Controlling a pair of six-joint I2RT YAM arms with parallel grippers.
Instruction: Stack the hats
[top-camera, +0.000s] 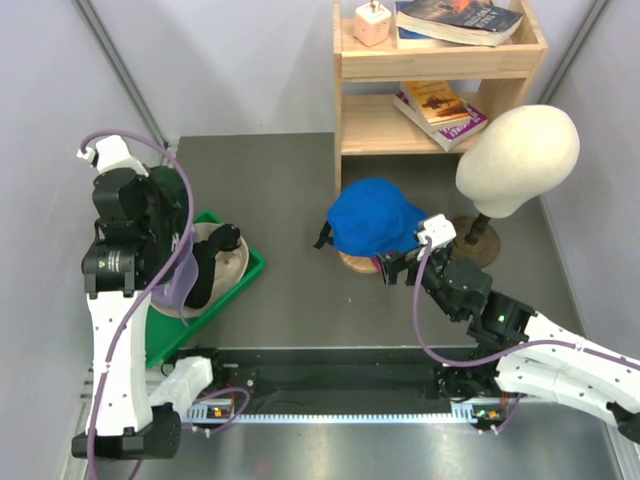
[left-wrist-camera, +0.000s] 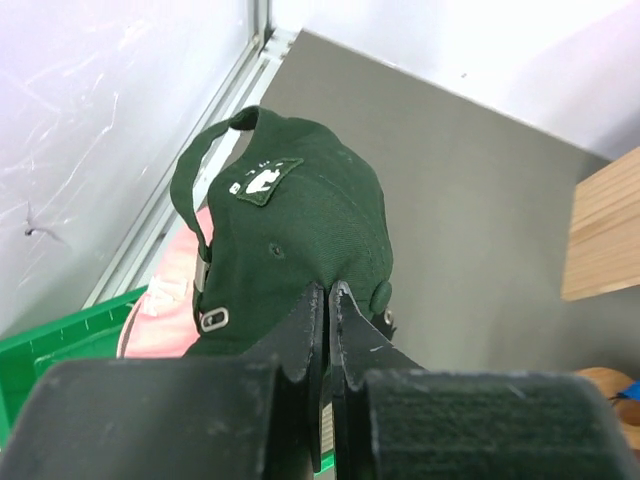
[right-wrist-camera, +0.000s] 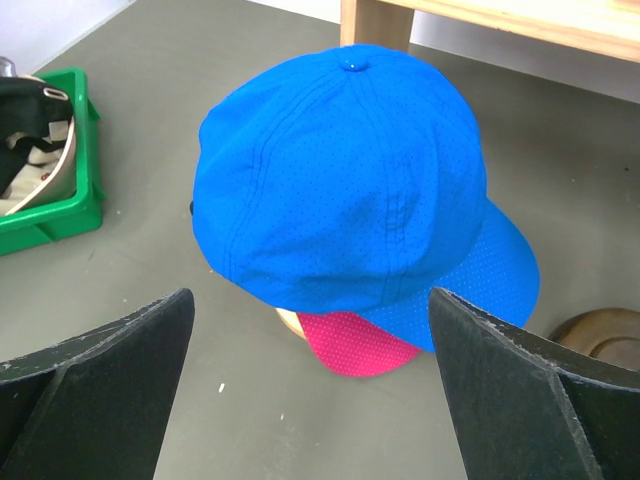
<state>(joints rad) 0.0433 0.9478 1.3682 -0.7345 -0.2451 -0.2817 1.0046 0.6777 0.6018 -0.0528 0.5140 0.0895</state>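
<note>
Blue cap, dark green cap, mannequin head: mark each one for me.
blue cap (right-wrist-camera: 340, 180): right wrist view, middle of the crown.
dark green cap (left-wrist-camera: 300, 230): left wrist view, crown panel.
mannequin head (top-camera: 520, 150): top external view, its rounded top.

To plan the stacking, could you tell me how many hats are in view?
At least 6: a blue cap mid-table, a bright pink hat under it, a dark green cap pinched by the left gripper, a pale hat, a black cap and a pinkish cap in the green bin. More may be hidden there.
</note>
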